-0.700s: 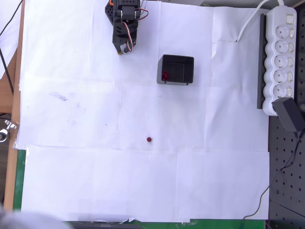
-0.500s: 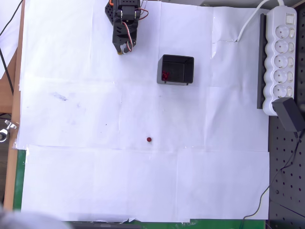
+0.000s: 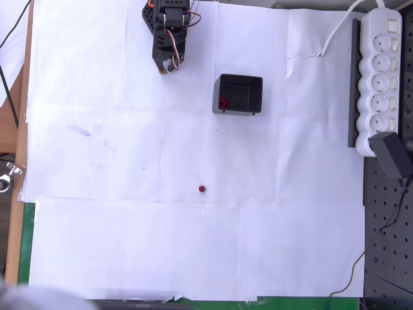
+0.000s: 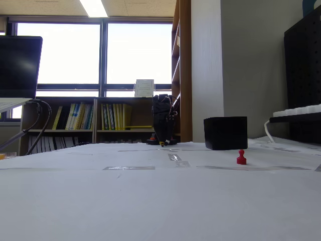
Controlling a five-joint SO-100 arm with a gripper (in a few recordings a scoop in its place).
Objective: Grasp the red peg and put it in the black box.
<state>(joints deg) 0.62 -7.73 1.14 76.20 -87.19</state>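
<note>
Red peg [image 3: 202,189] on paper, well apart from black box [image 3: 238,94].

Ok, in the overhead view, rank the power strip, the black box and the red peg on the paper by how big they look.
Largest to smallest in the overhead view:
1. Power strip, the longest by far.
2. Black box, a small square.
3. Red peg, a tiny dot.

overhead view: the arm [image 3: 166,29] is a compact black body built of blocky servo housings stacked in line, narrowing toward the gripper [image 3: 166,65]. thin red and white wires loop out along its right side near the top. small orange-tinted parts show at the upper left corner and at the finger tips. fixed view: the arm [image 4: 163,119] reads as a dark, narrow upright silhouette; its finer details are too dim to tell.
</note>
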